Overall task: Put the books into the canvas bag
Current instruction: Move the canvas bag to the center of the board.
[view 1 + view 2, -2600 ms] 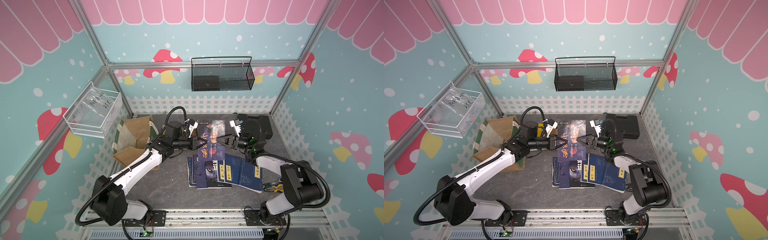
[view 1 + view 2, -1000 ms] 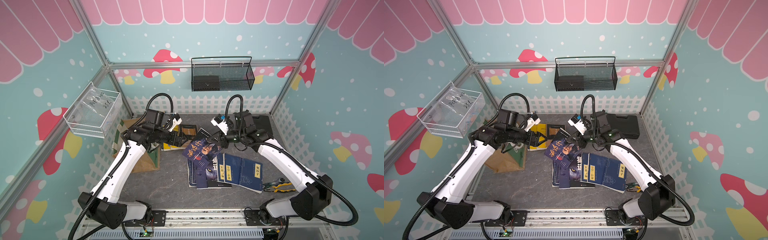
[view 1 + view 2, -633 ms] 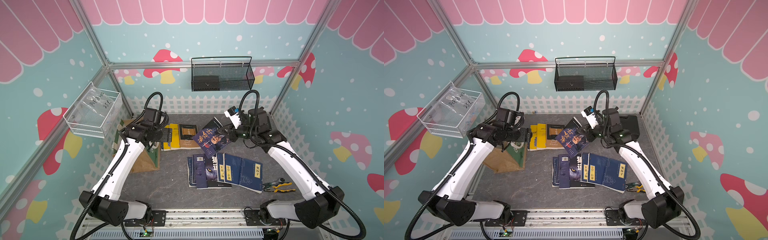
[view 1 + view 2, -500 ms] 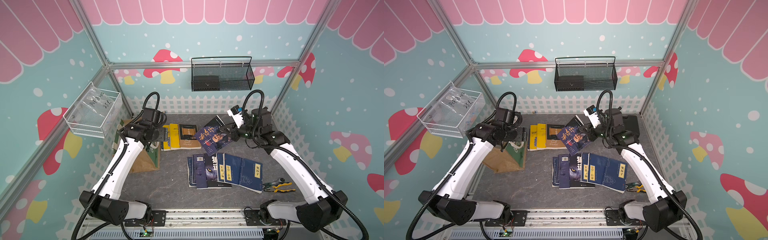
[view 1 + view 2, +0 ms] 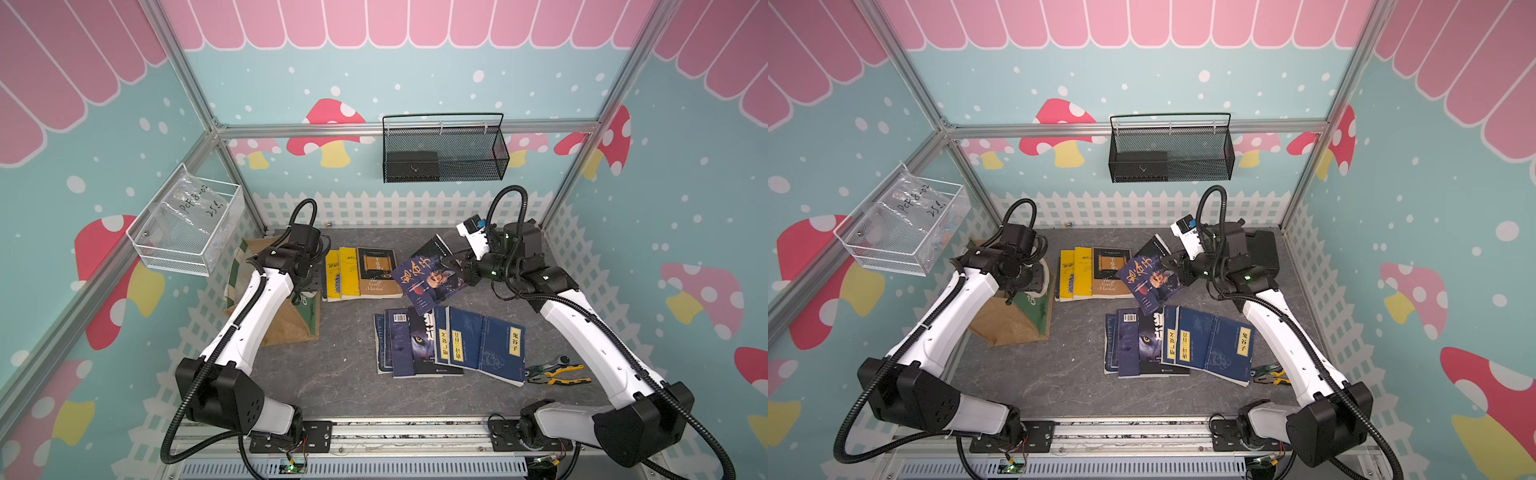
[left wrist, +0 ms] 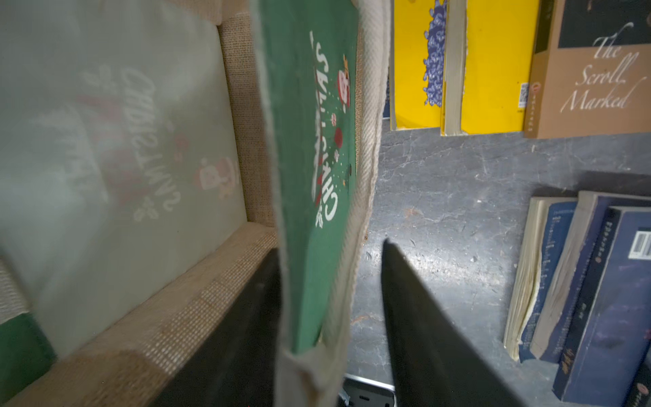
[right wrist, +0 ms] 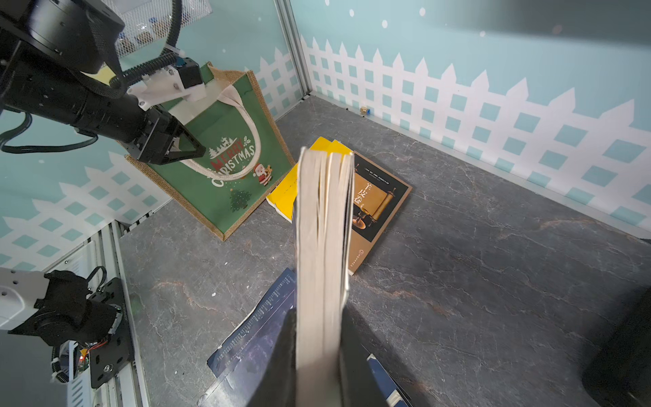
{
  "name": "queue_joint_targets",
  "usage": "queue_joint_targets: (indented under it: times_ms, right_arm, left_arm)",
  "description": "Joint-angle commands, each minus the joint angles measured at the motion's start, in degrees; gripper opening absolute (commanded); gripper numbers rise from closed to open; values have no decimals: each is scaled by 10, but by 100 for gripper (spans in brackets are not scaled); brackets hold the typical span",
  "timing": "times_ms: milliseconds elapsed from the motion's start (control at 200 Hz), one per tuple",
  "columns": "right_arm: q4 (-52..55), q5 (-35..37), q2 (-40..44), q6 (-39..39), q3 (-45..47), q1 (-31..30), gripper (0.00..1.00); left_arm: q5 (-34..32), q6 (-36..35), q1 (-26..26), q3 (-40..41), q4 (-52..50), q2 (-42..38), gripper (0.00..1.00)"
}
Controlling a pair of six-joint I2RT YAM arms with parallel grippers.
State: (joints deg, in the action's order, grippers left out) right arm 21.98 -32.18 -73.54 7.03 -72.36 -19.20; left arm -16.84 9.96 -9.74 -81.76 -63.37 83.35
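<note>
Navy book (image 5: 428, 278) is clamped in right gripper (image 5: 459, 270); Christmas jute bag (image 7: 229, 183) lies leftward, its front straddled by half-closed left gripper (image 7: 192, 149), grip unclear.

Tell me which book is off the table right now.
The navy book with gold characters and a face on its cover: the right gripper holds it tilted in the air. The rest lie flat on the table.

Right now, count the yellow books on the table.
2. One yellow book lies flat beside the jute Christmas tote; the second yellow book lies between it and the brown Scroll Marked book. Others could be hidden beneath.
</note>
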Motion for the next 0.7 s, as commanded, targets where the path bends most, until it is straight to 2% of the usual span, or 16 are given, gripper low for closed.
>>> queue_joint_targets:
  times_ms: [0, 95, 195, 365, 510, 695]
  right_arm:
    - [-53, -14, 16, 5, -1, 5, 0]
    - [-63, 2, 15, 12, -1, 6, 0]
    - [-82, 6, 12, 24, -2, 7, 0]
    - [-91, 17, 2, 39, -19, 8, 0]
    - [-91, 24, 6, 48, -17, 9, 0]
    - [-96, 29, 24, 57, 0, 9, 0]
  left_arm:
    - [-3, 3, 2, 16, -4, -21, 22]
    - [28, -6, -2, 33, -10, -62, 5]
    - [61, -14, -30, 54, -36, -111, 0]
    - [86, 33, -134, 77, -122, -150, 0]
    - [71, 85, -265, 93, -177, -163, 0]
    - [62, 106, -367, 85, -208, -161, 0]
